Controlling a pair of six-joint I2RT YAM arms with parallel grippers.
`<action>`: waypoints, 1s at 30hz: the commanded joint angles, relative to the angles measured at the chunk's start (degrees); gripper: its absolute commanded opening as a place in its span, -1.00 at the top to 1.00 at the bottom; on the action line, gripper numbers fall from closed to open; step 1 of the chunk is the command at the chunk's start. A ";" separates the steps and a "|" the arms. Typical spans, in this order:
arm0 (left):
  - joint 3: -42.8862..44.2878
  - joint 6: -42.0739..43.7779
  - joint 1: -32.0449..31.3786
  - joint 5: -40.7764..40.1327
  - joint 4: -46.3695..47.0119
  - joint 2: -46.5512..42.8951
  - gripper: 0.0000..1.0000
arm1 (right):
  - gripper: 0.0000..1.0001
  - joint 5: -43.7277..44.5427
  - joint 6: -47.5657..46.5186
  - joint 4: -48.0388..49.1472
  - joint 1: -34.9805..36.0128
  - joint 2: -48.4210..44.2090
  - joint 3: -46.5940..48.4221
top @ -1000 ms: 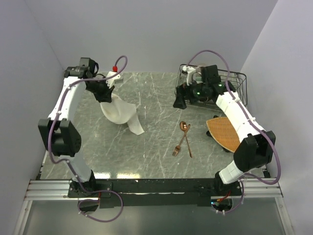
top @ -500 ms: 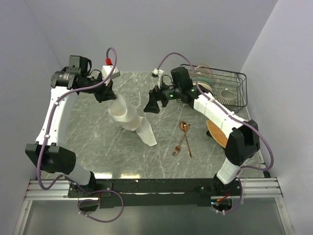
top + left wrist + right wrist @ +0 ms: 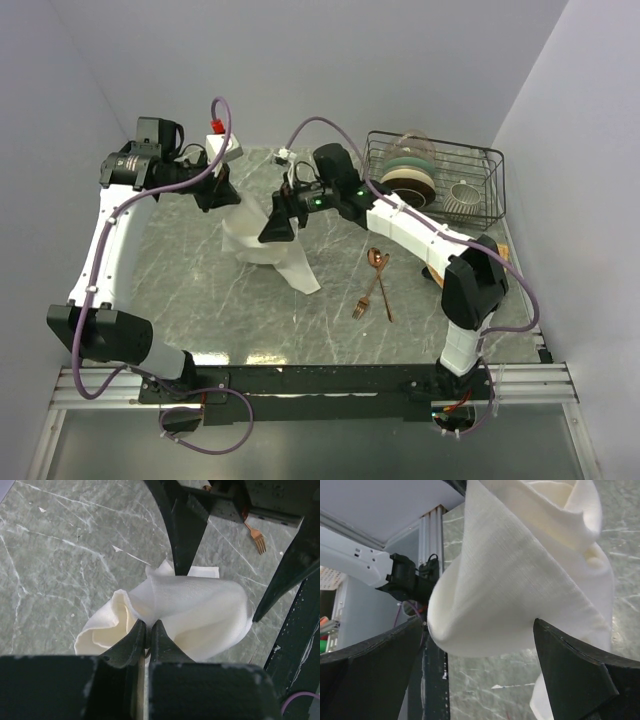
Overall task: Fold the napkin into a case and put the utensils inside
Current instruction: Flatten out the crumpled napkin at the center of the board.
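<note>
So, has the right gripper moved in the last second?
Yes. The right gripper has swung left, away from the dish rack, and is now open at the napkin held by the left gripper.

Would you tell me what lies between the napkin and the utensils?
Just bare table between napkin and utensils, as the top view shows.

The napkin [image 3: 262, 245] hangs under the left gripper [image 3: 225, 200], its tail on the table [image 3: 200, 300]. The right gripper [image 3: 272, 230] sits just right of it, cloth before its fingers. The utensils [image 3: 375, 285] lie right of that gripper and nearer; the rack [image 3: 480, 170] stands behind it, to its right.
</note>
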 commanded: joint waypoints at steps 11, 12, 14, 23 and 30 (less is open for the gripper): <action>6.44 -15.27 9.28 -6.84 14.53 1.84 0.99 | 1.00 20.66 -5.52 -4.44 -1.31 7.31 24.72; 8.81 -16.43 10.08 -7.22 16.03 2.99 0.99 | 1.00 22.77 -5.71 -4.53 -2.27 9.85 31.18; 17.77 -18.71 10.97 -8.26 18.58 5.89 0.96 | 1.00 27.16 -6.49 -5.32 -2.98 13.46 39.64; 27.94 -18.05 11.06 -10.04 26.40 5.17 0.91 | 1.00 38.61 -23.09 11.37 -1.76 10.15 43.66; -12.31 2.26 10.79 -9.15 15.54 -17.19 0.81 | 1.00 28.33 -35.66 3.22 0.78 -3.89 12.00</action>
